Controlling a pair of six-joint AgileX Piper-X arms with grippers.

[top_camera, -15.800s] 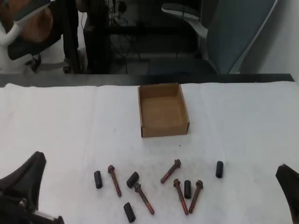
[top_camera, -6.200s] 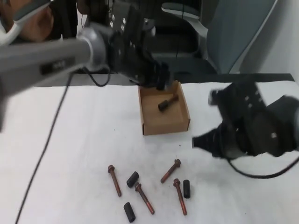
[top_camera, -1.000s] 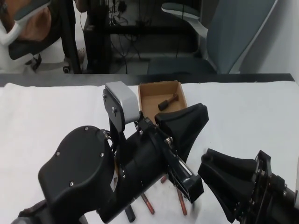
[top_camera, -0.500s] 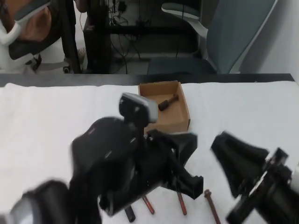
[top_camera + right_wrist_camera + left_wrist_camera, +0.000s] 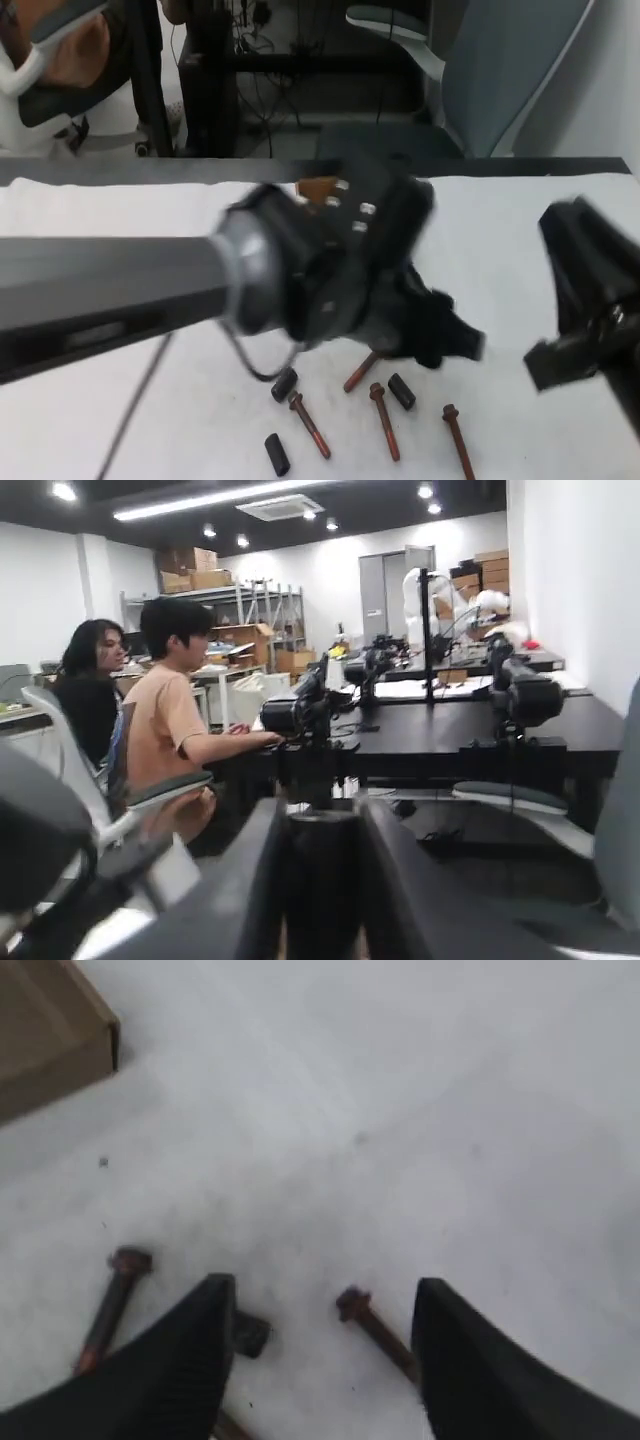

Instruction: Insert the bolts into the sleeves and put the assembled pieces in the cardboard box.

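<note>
High view: bolts (image 5: 385,420) and sleeves (image 5: 277,453) are scattered on the tabletop (image 5: 520,230), short of the box (image 5: 318,188).
Left wrist view: the left tool (image 5: 322,1285) is spread over one bolt (image 5: 378,1325), whose shaft is slanted toward one finger.
Right wrist view: a sleeve (image 5: 322,880) is gripped in the right tool (image 5: 320,815).

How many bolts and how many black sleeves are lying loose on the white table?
Bolts: 4
Black sleeves: 3
Total: 7 loose pieces in view on the table.
</note>
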